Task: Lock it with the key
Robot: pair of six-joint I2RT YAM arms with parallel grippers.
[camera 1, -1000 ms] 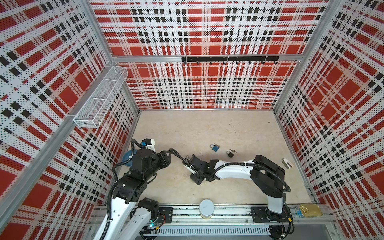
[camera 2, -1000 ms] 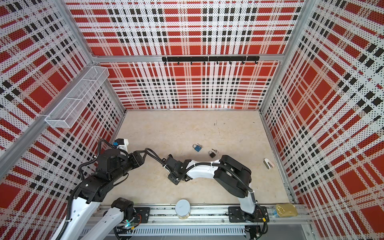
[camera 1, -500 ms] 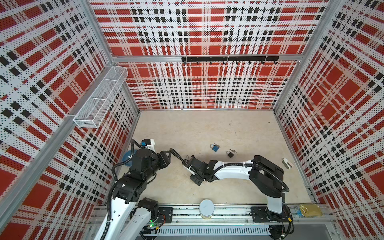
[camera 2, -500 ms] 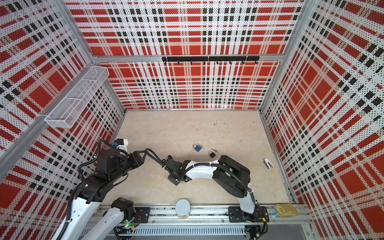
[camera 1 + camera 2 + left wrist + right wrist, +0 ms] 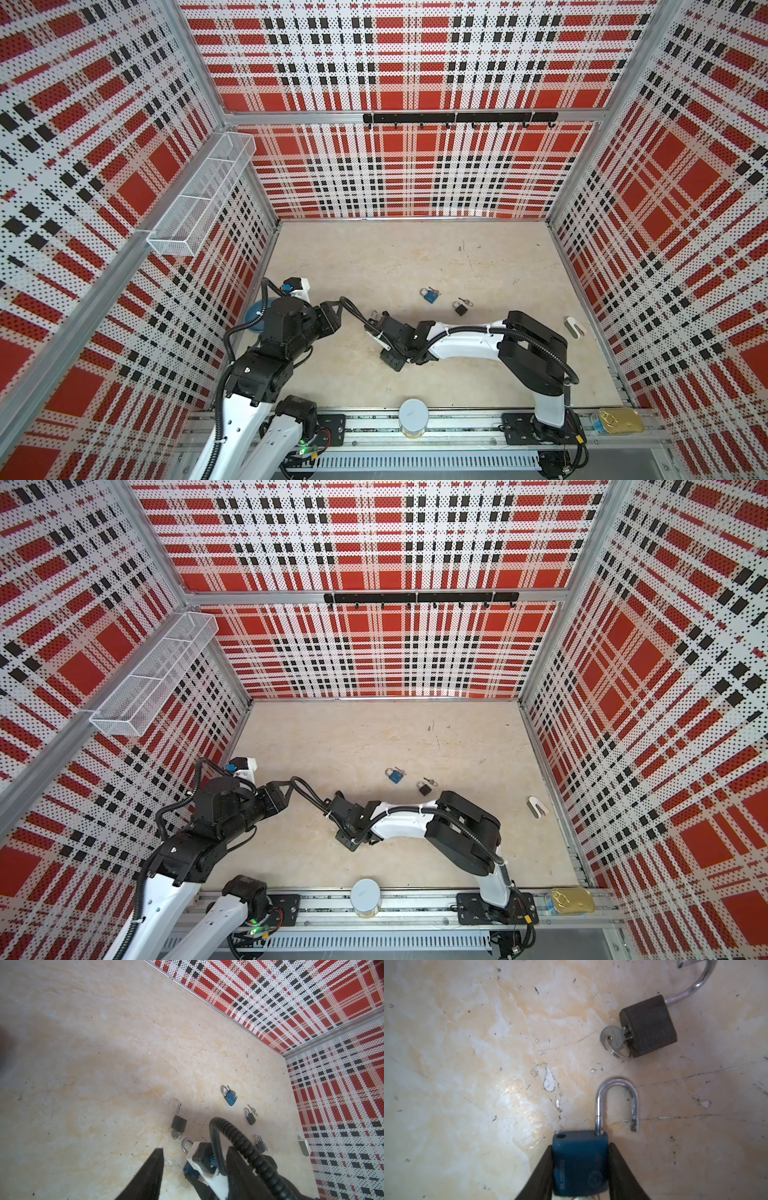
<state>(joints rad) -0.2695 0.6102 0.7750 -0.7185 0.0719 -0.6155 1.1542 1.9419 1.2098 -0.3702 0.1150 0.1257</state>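
My right gripper (image 5: pixel 580 1169) is shut on the body of a blue padlock (image 5: pixel 580 1161), low over the floor. Its silver shackle (image 5: pixel 616 1101) stands open. Just beyond it lies a black padlock (image 5: pixel 649 1024) with an open shackle and a key (image 5: pixel 612 1038) in its keyhole. The left wrist view shows the same black padlock (image 5: pixel 178 1123) and key (image 5: pixel 176 1135). My left gripper (image 5: pixel 195 1151) is open and holds nothing. In both top views the left gripper (image 5: pixel 334 318) faces the right gripper (image 5: pixel 380 322) across a short gap.
A second blue padlock (image 5: pixel 431 296) and a small black padlock (image 5: pixel 460 308) lie further back. A white object (image 5: pixel 573 327) lies near the right wall. A white jar (image 5: pixel 413 417) and a tin (image 5: pixel 617 420) sit on the front rail. A blue dish (image 5: pixel 253 318) sits by the left wall.
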